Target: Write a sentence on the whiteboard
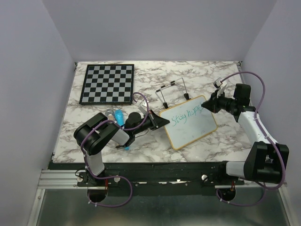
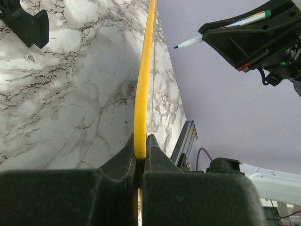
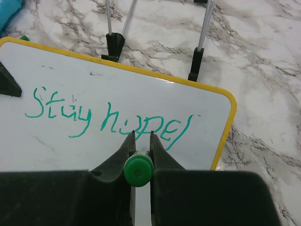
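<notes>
Left gripper point(image 2: 141, 147) is clamped on the yellow rim of the whiteboard point(image 1: 193, 128), at the board's left edge. The board is held at an angle above the marble table point(image 1: 150, 151), between the two arms. Right gripper point(image 3: 141, 136) is closed on a green-capped marker point(image 3: 138, 172) and hovers over the board's upper right corner.

The right wrist view and the overhead view make the green writing point(image 3: 103, 117) readable. It is a single line, roughly "Stay hope", with a slanted last stroke. Only the left wrist view shows the board edge-on, with the marker's tip apart from the surface. Only the overhead view takes in a chessboard point(image 1: 107, 84) at the far left. A wire stand point(image 1: 173, 90) sits just behind the board.
</notes>
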`<state>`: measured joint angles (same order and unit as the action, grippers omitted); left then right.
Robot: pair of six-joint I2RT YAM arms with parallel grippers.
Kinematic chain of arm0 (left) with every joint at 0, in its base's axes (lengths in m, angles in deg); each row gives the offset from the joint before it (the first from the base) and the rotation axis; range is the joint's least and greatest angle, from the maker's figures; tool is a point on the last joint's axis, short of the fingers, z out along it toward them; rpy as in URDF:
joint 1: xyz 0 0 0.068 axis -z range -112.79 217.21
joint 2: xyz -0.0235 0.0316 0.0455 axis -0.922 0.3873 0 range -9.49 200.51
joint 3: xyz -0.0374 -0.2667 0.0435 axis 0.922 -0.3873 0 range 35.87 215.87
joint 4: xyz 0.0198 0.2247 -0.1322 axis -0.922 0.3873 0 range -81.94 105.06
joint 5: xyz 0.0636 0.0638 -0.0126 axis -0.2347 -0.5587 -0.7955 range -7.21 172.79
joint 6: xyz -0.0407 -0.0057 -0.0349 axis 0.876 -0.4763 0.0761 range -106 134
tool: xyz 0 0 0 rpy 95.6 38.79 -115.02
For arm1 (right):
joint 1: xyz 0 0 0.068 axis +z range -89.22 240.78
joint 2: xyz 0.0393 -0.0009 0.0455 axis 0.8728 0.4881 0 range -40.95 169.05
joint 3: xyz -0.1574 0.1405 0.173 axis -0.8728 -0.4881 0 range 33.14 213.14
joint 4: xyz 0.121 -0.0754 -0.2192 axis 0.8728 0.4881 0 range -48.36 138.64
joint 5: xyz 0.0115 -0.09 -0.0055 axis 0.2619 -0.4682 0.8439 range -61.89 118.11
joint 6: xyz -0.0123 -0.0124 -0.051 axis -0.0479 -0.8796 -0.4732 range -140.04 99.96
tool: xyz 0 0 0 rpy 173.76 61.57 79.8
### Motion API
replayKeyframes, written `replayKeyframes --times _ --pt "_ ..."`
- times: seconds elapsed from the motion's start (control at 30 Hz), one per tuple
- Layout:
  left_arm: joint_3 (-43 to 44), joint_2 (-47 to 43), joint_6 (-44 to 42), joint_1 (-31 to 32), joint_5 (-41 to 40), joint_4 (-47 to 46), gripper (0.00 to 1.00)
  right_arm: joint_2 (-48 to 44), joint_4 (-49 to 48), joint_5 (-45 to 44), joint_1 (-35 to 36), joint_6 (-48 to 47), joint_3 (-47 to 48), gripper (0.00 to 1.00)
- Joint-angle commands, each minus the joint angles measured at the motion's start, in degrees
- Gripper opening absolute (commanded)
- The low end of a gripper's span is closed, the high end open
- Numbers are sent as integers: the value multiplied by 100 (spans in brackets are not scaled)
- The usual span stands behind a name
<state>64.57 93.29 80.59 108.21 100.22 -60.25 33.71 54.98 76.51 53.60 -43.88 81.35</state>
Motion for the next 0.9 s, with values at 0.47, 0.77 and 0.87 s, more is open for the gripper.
replayKeyframes --times 0.47,0.77,0.87 --pt "-41 -13 -190 14 120 -446 0 471 -314 3 -82 247 444 1" --pt "-41 -57 -225 14 129 -393 0 779 -736 -532 -82 511 603 0" --pt "-41 -48 -234 5 129 -393 0 735 -894 -752 -82 573 532 0"
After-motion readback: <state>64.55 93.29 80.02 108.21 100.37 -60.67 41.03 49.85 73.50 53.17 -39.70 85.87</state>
